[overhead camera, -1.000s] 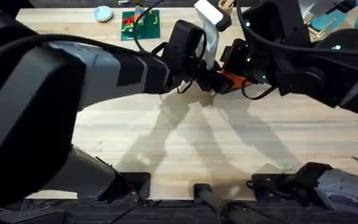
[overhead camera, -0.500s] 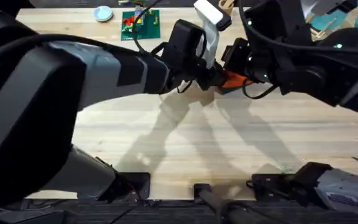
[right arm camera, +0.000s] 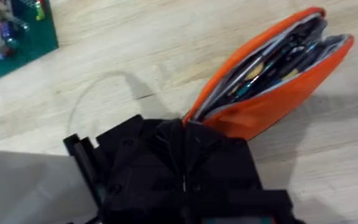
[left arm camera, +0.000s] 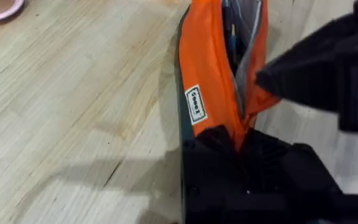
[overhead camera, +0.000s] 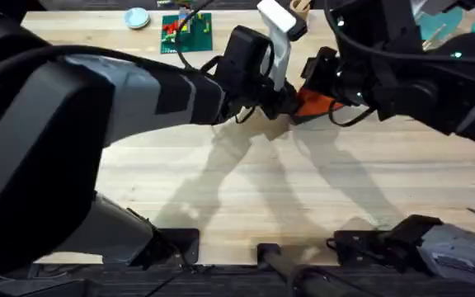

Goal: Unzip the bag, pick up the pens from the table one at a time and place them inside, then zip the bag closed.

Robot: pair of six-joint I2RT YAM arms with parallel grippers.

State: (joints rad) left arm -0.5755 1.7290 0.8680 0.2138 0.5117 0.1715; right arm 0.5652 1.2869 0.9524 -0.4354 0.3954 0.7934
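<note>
Table (overhead camera: 246, 190) of pale planks, bearing the orange bag (left arm camera: 213, 74) at its far centre, zipper partly undone and mouth gaping, dark pens (right arm camera: 278, 59) visible inside. Left end effector (left arm camera: 244, 140) clamped on one end of the bag. Right end effector (right arm camera: 182, 127) pinched at the zipper end.

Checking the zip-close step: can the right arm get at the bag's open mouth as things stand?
Probably yes. In the right wrist view the bag gapes open with nothing over its mouth. The left gripper clamps only the near end, where the two sides meet. I cannot make out the zipper pull.
</note>
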